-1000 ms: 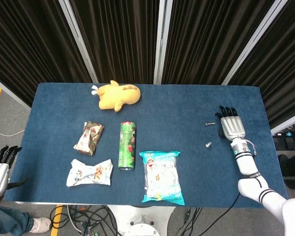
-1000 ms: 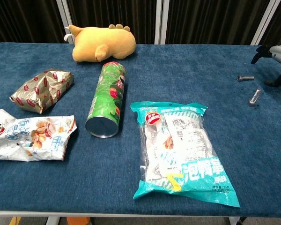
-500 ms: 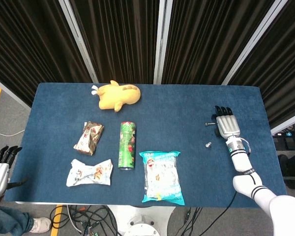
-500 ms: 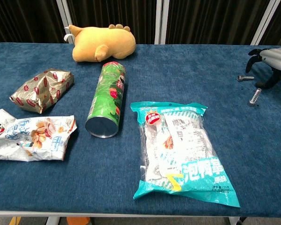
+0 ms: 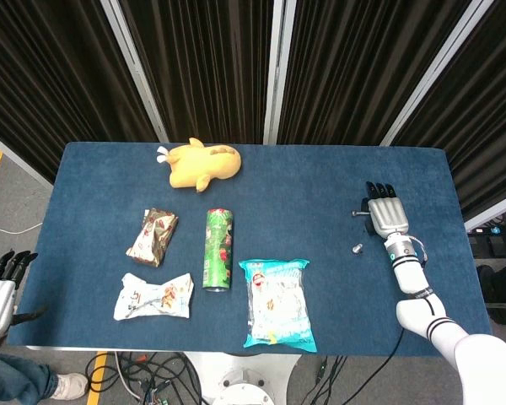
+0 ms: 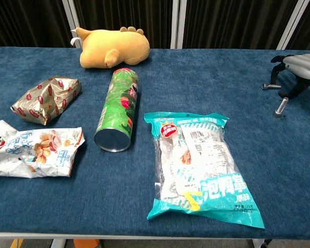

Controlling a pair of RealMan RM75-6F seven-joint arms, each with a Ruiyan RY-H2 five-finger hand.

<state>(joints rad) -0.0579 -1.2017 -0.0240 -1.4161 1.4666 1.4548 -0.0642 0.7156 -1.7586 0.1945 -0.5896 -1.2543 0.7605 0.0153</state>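
R hand (image 5: 388, 216), fingers apart, hovers over two bolts (image 6: 281, 106); neither grasped yet, so pickup's still ahead, I'd say.

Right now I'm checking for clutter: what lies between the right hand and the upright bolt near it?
Nothing: in the head view only bare blue table separates the right hand from the upright bolt. A second bolt lies by the fingers.

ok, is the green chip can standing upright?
No, the green chip can lies on its side on the blue table, its metal end facing the chest camera.
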